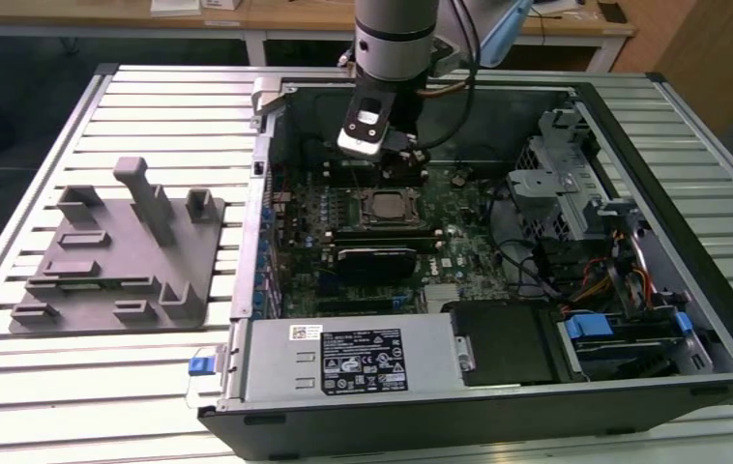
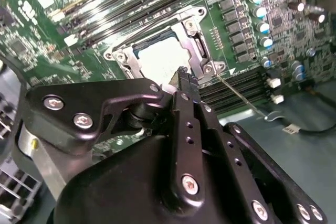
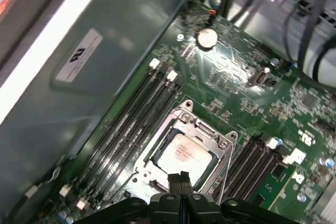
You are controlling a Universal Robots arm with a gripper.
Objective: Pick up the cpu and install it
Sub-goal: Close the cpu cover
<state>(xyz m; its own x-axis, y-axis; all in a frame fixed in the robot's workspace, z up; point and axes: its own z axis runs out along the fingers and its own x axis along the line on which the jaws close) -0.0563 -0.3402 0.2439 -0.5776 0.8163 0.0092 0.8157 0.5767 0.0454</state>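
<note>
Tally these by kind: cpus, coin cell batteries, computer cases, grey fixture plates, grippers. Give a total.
cpu: 1
coin cell battery: 1
computer case: 1
grey fixture plate: 1
gripper: 1
Total: 5

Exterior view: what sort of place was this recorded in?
Probably a lab or workshop bench for computer assembly: an open computer case lies on a slatted metal table, a grey parts fixture beside it, wooden desks behind.
</note>
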